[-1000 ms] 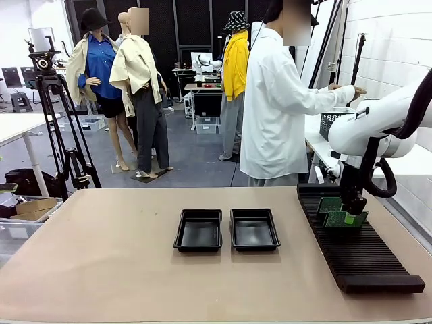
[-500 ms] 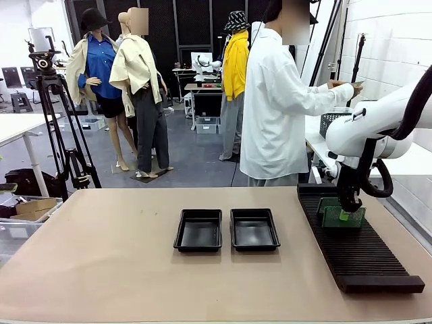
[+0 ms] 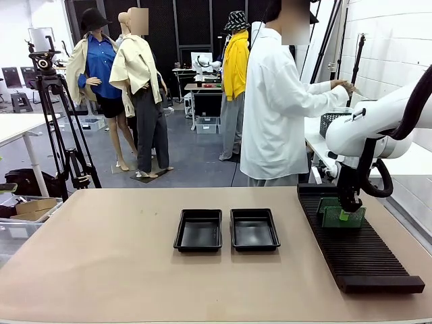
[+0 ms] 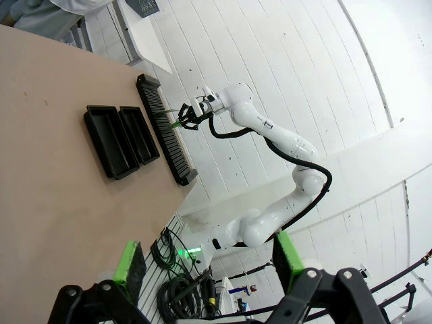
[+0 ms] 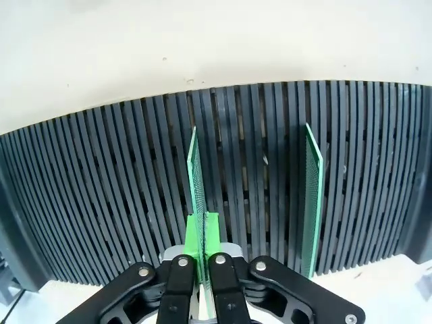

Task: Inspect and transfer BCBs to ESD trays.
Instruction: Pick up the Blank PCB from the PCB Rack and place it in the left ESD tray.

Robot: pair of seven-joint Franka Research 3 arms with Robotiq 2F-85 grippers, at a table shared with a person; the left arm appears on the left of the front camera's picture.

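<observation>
The left gripper (image 4: 209,262) hung spread and empty. The right gripper (image 5: 200,260) was clenched on the top edge of a BCB (image 5: 196,175) standing on edge at the slotted rack (image 5: 101,202), long axis along the slot, across the rack; a second board (image 5: 312,196) stood slots away. Judged the pick-up step: next, a straight lift, then across to the ESD trays (image 3: 198,213), well apart.

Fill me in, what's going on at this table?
The right hand is shut on a green BCB standing on edge in the black slotted rack on the right of the table; a second BCB stands a few slots over. The left ESD tray and right ESD tray sit empty mid-table. The left hand is open, held high off the table. The person at the far side is turned aside.
</observation>
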